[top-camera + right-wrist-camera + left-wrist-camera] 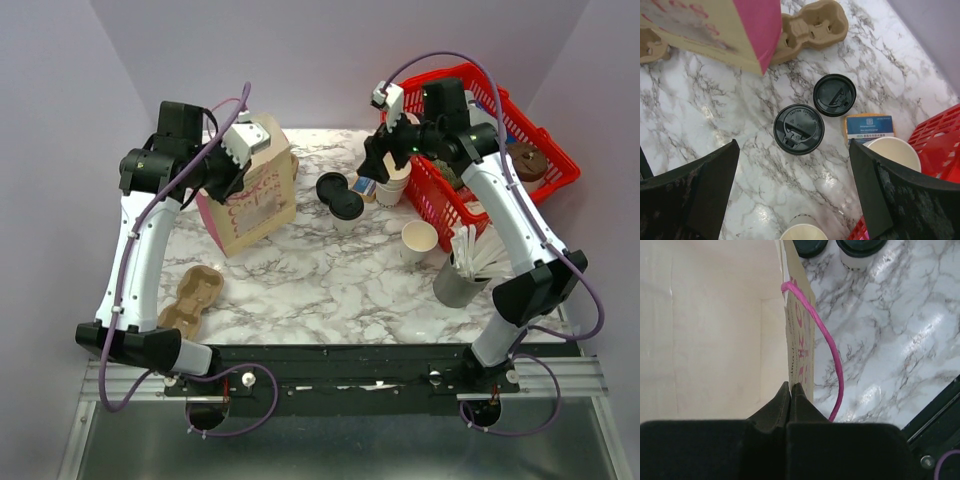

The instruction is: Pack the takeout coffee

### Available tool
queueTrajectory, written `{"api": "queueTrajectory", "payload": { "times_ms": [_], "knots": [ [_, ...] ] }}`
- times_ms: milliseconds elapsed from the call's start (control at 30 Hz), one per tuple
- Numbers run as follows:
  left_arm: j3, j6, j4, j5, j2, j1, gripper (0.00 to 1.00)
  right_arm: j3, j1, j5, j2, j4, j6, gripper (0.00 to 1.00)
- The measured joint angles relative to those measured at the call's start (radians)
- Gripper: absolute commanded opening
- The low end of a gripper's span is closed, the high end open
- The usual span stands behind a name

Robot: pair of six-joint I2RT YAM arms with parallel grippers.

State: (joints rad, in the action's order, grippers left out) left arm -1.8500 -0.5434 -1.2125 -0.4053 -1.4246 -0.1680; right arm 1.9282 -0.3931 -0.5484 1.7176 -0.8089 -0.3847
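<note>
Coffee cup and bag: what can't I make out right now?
Every view: the lid covers the cup contents.
Right wrist: looks straight down, so the cup walls are hidden; left wrist: only part of them shows.
Top view: the left gripper covers the bag opening; left wrist shows only an inner wall, no bottom.
Top view: the right arm hides part of the basket.

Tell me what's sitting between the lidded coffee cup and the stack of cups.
A blue packet lies flat on the marble, between the lidded cup and the cup stack. The right wrist view shows it best.
</note>
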Motion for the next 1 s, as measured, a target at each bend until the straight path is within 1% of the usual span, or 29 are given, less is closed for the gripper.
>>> {"api": "queueTrajectory", "payload": {
  "times_ms": [33,300,433,567,733,1000],
  "knots": [
    [0.018,-0.049,-0.009,-0.012,0.011,0.0,0.0,0.01,0.001,-0.002,0.001,0.0,-0.003,1.0],
    [0.194,-0.261,-0.018,-0.105,0.163,-0.005,0.0,0.093,0.003,-0.062,0.038,-0.005,-0.02,0.99],
    [0.301,-0.327,0.0,-0.135,0.232,-0.023,0.0,0.157,0.001,-0.127,0.086,-0.006,-0.02,0.99],
    [0.37,-0.36,0.022,-0.15,0.236,-0.065,0.0,0.202,-0.013,-0.167,0.127,-0.007,-0.02,0.99],
    [0.43,-0.369,0.072,-0.152,0.235,-0.097,0.0,0.21,-0.042,-0.194,0.144,-0.008,-0.017,0.99],
    [0.456,-0.381,0.12,-0.149,0.241,-0.111,0.0,0.249,-0.092,-0.243,0.188,-0.019,-0.025,0.99]
  ]
}}
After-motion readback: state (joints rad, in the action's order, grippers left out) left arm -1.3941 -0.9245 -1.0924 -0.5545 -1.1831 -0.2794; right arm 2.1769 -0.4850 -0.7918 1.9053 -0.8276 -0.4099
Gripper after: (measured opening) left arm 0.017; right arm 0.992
